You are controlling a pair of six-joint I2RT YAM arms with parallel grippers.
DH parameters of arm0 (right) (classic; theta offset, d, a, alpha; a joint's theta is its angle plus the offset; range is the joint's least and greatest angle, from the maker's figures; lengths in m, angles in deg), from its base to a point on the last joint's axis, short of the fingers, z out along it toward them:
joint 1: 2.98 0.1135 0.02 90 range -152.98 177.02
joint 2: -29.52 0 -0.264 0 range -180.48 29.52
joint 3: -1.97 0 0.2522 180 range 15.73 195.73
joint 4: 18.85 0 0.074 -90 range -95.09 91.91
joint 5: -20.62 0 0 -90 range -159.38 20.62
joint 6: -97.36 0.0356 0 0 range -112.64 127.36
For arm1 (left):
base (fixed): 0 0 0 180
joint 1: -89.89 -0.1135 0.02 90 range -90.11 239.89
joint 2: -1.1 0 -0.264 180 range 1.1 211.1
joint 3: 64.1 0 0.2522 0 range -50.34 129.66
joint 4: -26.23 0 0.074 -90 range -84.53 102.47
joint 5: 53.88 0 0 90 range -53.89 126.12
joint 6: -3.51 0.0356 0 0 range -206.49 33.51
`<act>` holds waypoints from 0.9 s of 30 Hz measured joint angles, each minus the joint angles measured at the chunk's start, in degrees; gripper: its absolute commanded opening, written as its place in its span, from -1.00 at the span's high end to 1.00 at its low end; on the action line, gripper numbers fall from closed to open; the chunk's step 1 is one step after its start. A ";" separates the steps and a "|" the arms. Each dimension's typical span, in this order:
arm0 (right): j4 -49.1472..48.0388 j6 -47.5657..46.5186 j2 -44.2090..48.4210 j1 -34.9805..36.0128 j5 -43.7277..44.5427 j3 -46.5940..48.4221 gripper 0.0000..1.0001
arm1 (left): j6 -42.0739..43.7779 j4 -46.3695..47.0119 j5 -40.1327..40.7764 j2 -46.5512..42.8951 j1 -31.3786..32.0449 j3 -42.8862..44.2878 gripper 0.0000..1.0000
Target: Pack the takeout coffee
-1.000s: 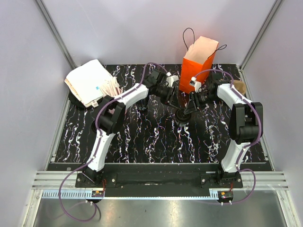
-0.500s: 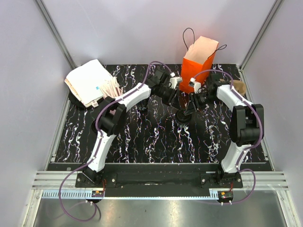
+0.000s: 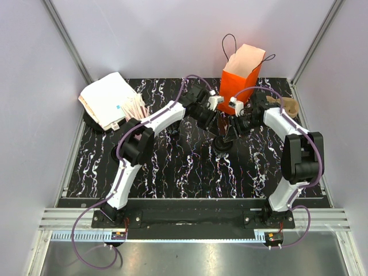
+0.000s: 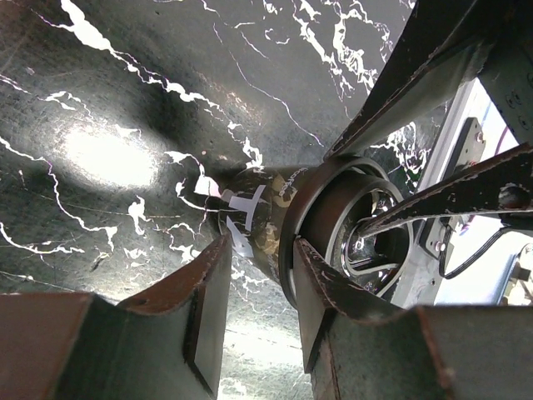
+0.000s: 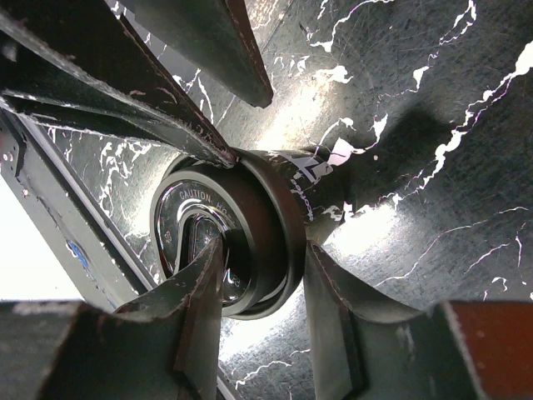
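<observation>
Coffee cup [image 3: 222, 142] stands on the table [image 3: 172, 167] with its lid [image 5: 187, 221] on, just in front of the orange bag [image 3: 238, 80]. My left claw [image 4: 262, 250] and right claw [image 5: 265, 246] meet at it from opposite sides, each straddling the lid's rim. I cannot tell whether either claw is clenched on it.

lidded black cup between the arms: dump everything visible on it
The takeout coffee is a small black paper cup with white printed marks on its wall, capped by a glossy dark lid embossed "CAUTION HO...". It stands upright on the marbled table, on the near side of the orange bag. The left end effector and right end effector each straddle the lid rim from opposite sides; whether they clamp it cannot be told.
</observation>
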 measured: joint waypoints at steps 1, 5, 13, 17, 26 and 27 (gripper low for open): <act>-0.13 0.07 0.07 0.00 -0.02 -0.11 0.24 | 0.17 -0.15 0.07 0.00 0.02 0.11 0.21; -0.70 0.37 0.50 0.04 0.09 -0.55 0.25 | 0.26 -0.28 0.79 0.00 0.02 0.31 -0.12; -0.94 2.23 1.40 1.05 1.77 -0.59 0.25 | -1.27 -2.54 2.12 0.52 -1.62 1.70 -0.54; -1.36 4.61 1.49 1.88 2.82 -0.59 0.24 | -2.47 -1.66 2.05 0.52 -2.47 1.88 -0.59; -2.62 10.58 2.12 2.19 4.55 -1.38 0.25 | -5.33 3.04 -0.35 -2.60 -4.28 -1.09 -0.65; -2.69 11.17 2.14 2.16 4.72 -1.44 0.25 | -5.62 4.09 -1.01 -3.23 -4.31 -1.70 -0.65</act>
